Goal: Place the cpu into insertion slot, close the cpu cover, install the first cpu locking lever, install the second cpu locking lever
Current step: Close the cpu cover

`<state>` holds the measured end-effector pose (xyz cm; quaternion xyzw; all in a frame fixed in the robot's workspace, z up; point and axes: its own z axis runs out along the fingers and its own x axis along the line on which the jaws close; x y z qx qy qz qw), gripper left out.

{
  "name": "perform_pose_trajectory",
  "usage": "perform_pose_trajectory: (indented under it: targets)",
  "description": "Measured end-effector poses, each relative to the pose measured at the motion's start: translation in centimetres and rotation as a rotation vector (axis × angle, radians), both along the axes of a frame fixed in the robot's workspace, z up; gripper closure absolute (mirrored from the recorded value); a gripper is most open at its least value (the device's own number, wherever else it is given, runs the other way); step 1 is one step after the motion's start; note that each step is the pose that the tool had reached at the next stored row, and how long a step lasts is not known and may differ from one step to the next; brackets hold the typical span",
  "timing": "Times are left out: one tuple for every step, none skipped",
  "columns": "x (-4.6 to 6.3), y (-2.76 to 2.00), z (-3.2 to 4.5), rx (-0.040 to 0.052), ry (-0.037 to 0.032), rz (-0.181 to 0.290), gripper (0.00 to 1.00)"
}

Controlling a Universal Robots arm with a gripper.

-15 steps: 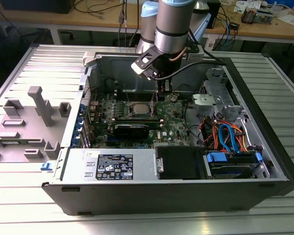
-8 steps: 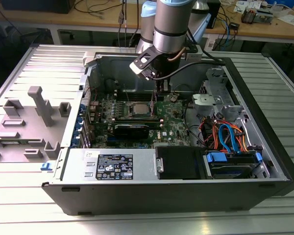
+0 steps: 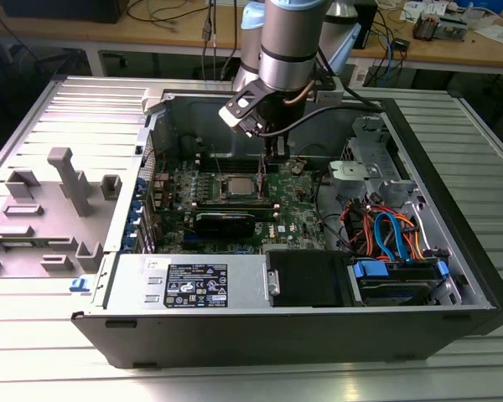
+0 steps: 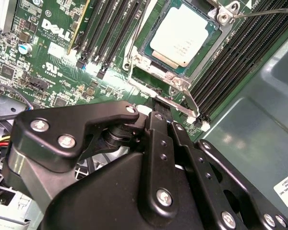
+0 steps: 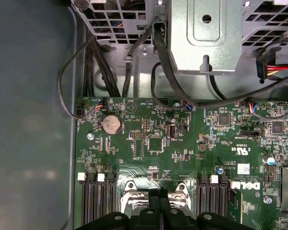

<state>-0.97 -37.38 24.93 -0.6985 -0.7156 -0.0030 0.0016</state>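
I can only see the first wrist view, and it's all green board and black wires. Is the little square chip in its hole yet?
Observer: Yes. In the second wrist view the cpu lies flat in its socket, silvery top up.
Operator: What is the gripper next to down there?
Observer: In the second wrist view the gripper is right beside the raised silver cpu cover at the socket's edge. I cannot tell whether they touch.
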Motion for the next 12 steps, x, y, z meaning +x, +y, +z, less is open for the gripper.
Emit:
perform_pose_trajectory:
  targets:
    - [-0.04, 0.0, 0.0, 0.0, 0.0, 0.0, 0.89]
    - [-0.06, 0.0, 0.0, 0.0, 0.0, 0.0, 0.89]
    - [-0.1, 0.0, 0.0, 0.0, 0.0, 0.0, 0.89]
    - [-0.13, 0.0, 0.0, 0.0, 0.0, 0.0, 0.89]
    - [-0.18, 0.0, 0.0, 0.0, 0.0, 0.0, 0.89]
    - [-0.22, 0.0, 0.0, 0.0, 0.0, 0.0, 0.89]
    - [-0.26, 0.0, 0.0, 0.0, 0.0, 0.0, 0.89]
    - [-0.31, 0.0, 0.0, 0.0, 0.0, 0.0, 0.89]
    - [-0.36, 0.0, 0.0, 0.0001, 0.0, 0.0, 0.89]
    - [-0.4, 0.0, 0.0, 0.0, 0.0, 0.0, 0.89]
    - [-0.46, -0.01, 0.0, 0.0, 0.0, 0.0, 0.89]
    - [-0.49, -0.01, 0.0, 0.0, 0.0, 0.0, 0.89]
